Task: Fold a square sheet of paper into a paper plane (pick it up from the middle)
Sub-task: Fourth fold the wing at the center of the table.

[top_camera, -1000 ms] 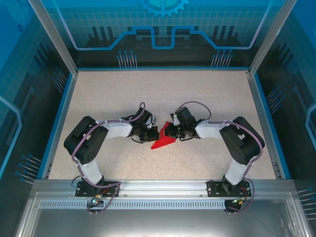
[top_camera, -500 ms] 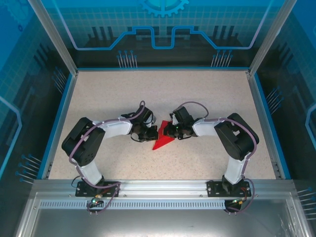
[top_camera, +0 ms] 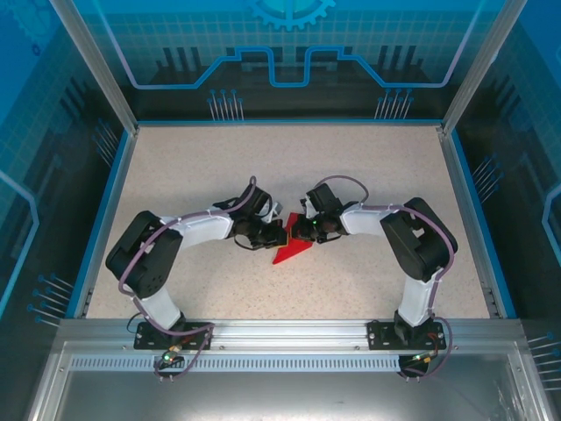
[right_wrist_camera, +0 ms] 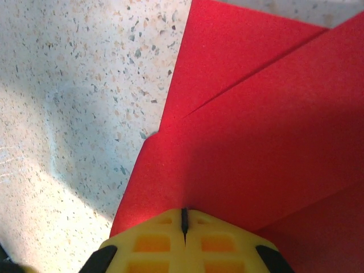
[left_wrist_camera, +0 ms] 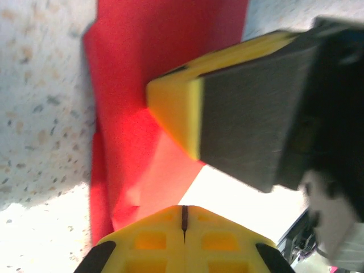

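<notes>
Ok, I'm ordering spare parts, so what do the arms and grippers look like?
The left arm and right arm match: black joint housings, white link shells, a purplish cable looping along each. The left gripper and right gripper have yellow plastic fingers with recessed pockets; the right one's finger shows a dark grey pad.

This is a robotics lab test cell, not a lived-in room. A speckled beige table [top_camera: 175,167] edged in blue is boxed in by aluminium frame posts [top_camera: 92,66] and see-through blue wall panels [top_camera: 394,53], which are printed with a grid, circuit-style lines and a gear emblem [top_camera: 289,10]. Along the table's near edge runs a slotted metal rail [top_camera: 289,331], and two black-and-white robot arms, the left arm [top_camera: 158,263] and the right arm [top_camera: 421,254], are bolted to it side by side above a bare sheet-metal shelf [top_camera: 280,395].
</notes>
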You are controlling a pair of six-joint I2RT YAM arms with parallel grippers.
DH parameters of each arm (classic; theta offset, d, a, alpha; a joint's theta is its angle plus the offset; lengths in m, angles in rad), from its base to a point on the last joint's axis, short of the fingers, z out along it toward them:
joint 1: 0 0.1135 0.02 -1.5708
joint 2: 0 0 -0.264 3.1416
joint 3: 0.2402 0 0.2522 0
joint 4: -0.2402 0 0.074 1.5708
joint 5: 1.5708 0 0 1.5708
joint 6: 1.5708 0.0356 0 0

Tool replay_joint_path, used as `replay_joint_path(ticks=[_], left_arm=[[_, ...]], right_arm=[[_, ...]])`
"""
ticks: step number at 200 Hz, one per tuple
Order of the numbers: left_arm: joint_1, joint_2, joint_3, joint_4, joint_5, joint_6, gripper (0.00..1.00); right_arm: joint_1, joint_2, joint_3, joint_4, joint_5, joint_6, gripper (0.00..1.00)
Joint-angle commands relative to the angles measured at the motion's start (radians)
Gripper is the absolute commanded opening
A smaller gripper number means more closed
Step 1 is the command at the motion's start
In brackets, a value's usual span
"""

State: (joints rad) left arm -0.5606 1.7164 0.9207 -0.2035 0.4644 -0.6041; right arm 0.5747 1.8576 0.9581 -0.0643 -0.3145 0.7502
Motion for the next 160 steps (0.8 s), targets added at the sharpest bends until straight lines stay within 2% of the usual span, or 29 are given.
replay_joint_path(ticks=[1,160], left_arm=[[-0.004,0.029,-0.033,0.012,0.042,-0.031,0.04],[-0.006,0.026,-0.171,-0.004,-0.027,-0.063,0.03]], right_arm=[[-0.018,0.048,-0.005,-0.106,0.039,-0.025,0.04],[-0.016,0.069,-0.009,-0.120,0.047,-0.012,0.04]])
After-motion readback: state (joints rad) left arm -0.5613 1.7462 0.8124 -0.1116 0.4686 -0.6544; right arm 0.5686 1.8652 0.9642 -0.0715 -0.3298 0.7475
